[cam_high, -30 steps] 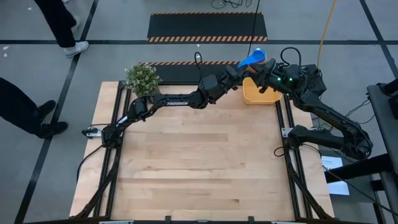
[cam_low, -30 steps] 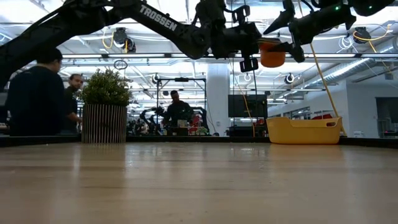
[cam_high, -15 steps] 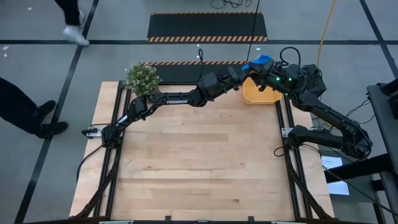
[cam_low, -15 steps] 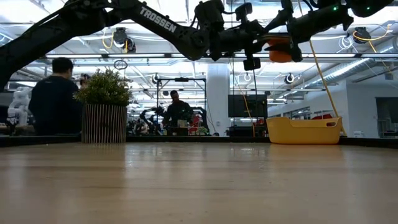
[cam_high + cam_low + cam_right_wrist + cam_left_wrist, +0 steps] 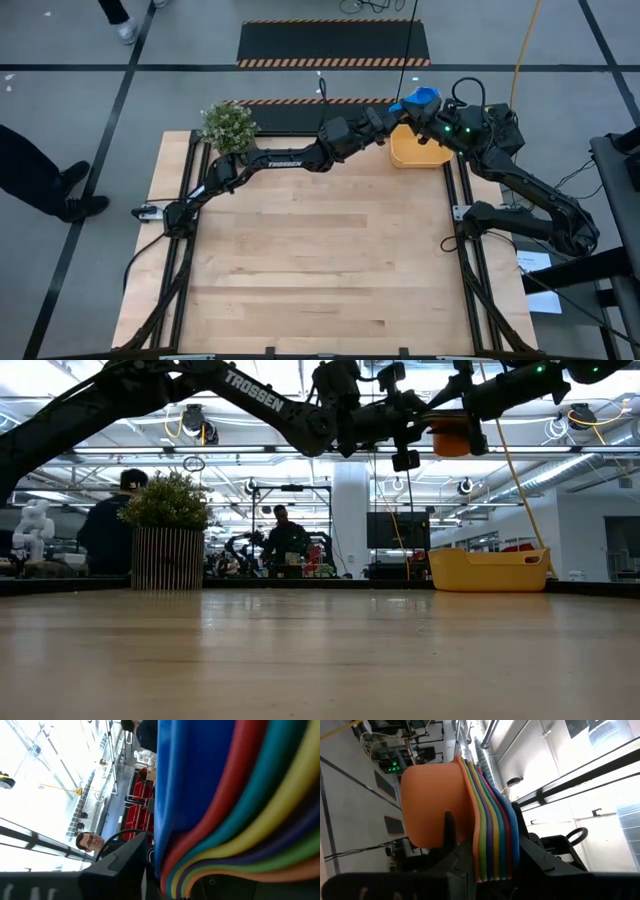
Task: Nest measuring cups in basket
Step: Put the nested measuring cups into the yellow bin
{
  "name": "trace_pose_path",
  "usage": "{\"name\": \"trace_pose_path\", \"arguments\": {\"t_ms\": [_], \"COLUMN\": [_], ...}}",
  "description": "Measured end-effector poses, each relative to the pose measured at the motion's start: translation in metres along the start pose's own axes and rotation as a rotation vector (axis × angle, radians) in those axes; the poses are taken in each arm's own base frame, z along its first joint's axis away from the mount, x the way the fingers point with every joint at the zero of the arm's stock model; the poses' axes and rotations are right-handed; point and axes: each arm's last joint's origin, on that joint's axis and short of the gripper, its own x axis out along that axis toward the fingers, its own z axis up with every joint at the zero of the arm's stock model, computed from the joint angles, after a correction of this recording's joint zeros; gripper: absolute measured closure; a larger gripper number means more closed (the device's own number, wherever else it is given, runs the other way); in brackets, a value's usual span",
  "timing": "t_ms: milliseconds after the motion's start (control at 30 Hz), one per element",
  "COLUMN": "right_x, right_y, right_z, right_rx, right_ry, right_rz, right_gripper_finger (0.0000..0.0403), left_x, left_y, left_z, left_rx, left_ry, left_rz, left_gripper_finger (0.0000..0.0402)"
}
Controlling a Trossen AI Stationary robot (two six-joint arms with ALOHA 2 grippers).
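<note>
The measuring cups [image 5: 418, 98] are nested in one stack, blue on top and the orange bowl [image 5: 450, 435] at the bottom. They hang high above the far right of the table, over the yellow basket [image 5: 420, 148]. My left gripper [image 5: 492, 865], reaching across from the left, is shut on the stack's handles. My right gripper [image 5: 436, 118] comes level from the right and sits right at the bowls. In its wrist view the coloured rims [image 5: 225, 815] fill the right half of the picture. The basket [image 5: 488, 570] stands on its base at the far right corner. My left gripper pinches the stacked flat handles [image 5: 495, 855] between its two fingers, one on the orange side and one on the blue side. The fingers reach slightly upward from the table's left and lie along the handles. The stack is lifted clear, bowls tilted away from the gripper.
A potted green plant [image 5: 229, 126] stands at the table's far left corner. The bare wooden tabletop [image 5: 320, 260] spreads below both arms. People stand beyond the table's far left [image 5: 110, 530] and farther back in the room.
My left gripper has turned at the wrist and stayed where it was. The stack has swung a little up and toward my right gripper and has tipped. My right gripper has rolled about its own axis beside the bowls.
</note>
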Motion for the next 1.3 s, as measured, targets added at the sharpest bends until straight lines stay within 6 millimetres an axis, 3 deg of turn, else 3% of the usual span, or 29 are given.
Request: {"name": "trace_pose_path", "arguments": {"t_ms": [267, 800, 1300], "right_x": [-0.0003, -0.0011, -0.0010], "right_y": [0.0004, 0.0058, 0.0050], "right_z": [0.0009, 0.0034, 0.0034], "right_rx": [-0.014, -0.065, -0.099], "right_ry": [-0.031, -0.095, -0.098], "right_rz": [-0.002, 0.042, 0.034], "right_gripper_finger": [0.0221, 0.0184, 0.0301], "left_x": [0.0000, 0.0000, -0.0001], "left_y": [0.0004, -0.0008, -0.0014], "left_z": [-0.0002, -0.0025, -0.0032], "left_rx": [-0.001, 0.009, 0.017], "left_ry": [0.004, -0.011, -0.014], "left_rz": [0.004, 0.005, 0.001], "left_gripper_finger": [0.0309, 0.0309, 0.0309]}}
